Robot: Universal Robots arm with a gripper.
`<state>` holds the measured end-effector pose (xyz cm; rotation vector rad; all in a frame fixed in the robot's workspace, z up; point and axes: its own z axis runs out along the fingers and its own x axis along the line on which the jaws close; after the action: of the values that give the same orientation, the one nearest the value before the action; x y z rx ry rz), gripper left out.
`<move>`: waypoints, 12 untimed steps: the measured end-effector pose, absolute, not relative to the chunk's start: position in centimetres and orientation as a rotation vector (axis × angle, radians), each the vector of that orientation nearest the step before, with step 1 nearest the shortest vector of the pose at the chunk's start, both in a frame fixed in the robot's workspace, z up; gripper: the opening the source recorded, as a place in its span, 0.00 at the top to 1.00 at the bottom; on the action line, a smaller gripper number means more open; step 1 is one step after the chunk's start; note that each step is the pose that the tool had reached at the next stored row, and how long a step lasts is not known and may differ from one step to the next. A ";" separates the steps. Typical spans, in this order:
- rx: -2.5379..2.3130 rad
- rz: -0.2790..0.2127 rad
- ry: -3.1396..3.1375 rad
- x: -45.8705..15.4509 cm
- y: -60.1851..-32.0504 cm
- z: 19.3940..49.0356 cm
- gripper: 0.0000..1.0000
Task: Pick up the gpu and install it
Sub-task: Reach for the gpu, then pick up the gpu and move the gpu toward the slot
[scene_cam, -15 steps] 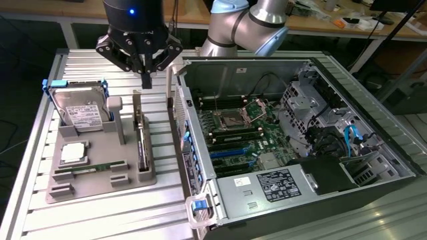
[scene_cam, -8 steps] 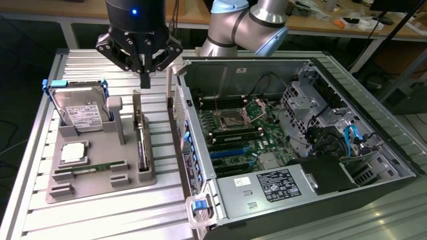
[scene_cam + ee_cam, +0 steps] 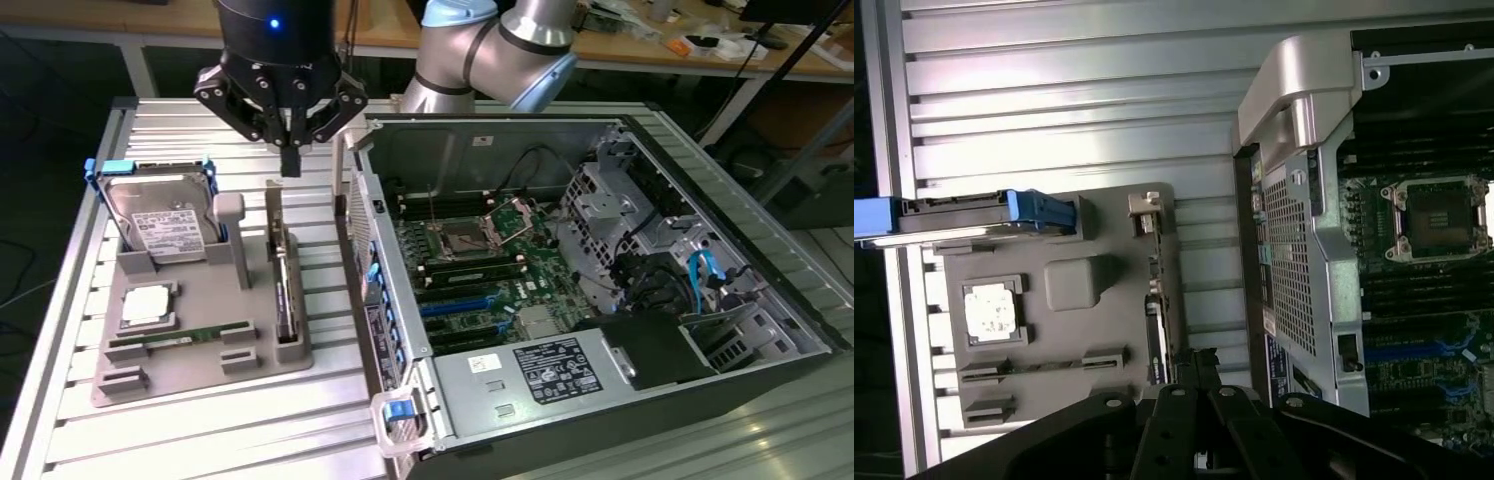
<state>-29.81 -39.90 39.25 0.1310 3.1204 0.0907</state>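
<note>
Entry: gpu (image 3: 283,295), unpicked, on edge in grey holder (image 3: 200,375).
I log it left of centre in the exterior view, at the holder's edge nearest the open case (image 3: 461,395); farther back, my tool (image 3: 290,165) hangs above its far end, fingers together, empty.

My gripper (image 3: 290,158) is black, with a small blue light glowing above it. The gpu (image 3: 283,300) is dark with a silvery edge, in a plain grey tray (image 3: 200,378). The hard drive (image 3: 154,225) is silver with a white label and blue tabs. The memory stick (image 3: 180,340) is green. The table (image 3: 200,430) is silver, ribbed in parallel stripes. The computer case (image 3: 667,420) is black, its motherboard (image 3: 534,280) green with blue slots, its grille (image 3: 1294,240) fine silver mesh.
</note>
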 end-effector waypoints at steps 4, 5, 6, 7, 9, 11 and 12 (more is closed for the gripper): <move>0.133 0.092 3.120 -30.6 -39.9 39.2 0.89; 0.134 0.092 3.120 -30.8 -39.9 39.3 0.89; 0.134 0.092 3.120 -31.0 -39.9 39.2 0.89; 0.134 0.093 3.120 -31.2 -39.9 39.2 0.89; 0.135 0.093 3.120 -31.6 -39.9 39.2 0.89; 0.135 0.093 3.120 -31.7 -39.9 39.3 0.89; 0.135 0.093 3.120 -31.7 -39.9 39.2 0.89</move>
<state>-31.69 -39.90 39.25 0.1350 3.1201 0.0935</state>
